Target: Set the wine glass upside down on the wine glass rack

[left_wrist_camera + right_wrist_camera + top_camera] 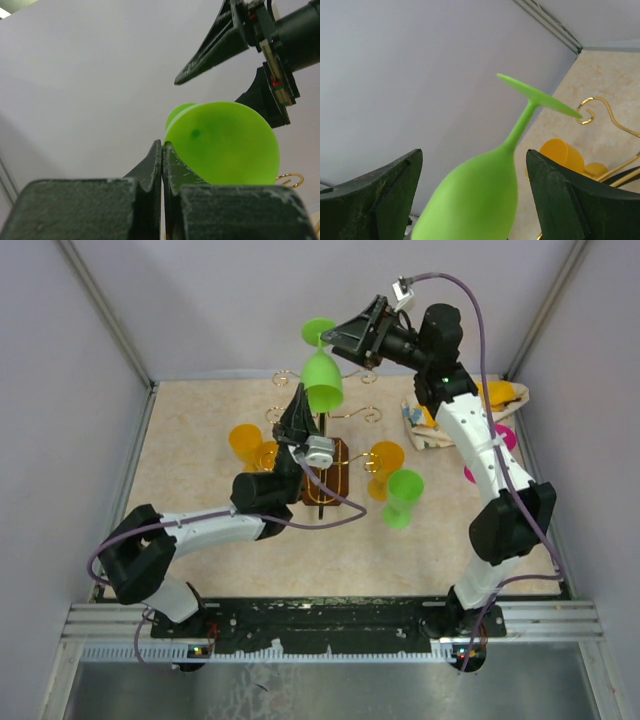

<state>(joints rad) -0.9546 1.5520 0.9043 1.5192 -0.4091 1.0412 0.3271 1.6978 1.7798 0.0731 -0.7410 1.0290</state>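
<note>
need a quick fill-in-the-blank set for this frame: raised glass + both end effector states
1. The raised wine glass is ___ in colour.
2. Its foot is at the ___, with the bowl below.
3. The right end effector sits on either side of the glass with its jaws ___.
4. The left end effector is ___ on the glass.

Missing words: green; top; open; shut
</note>
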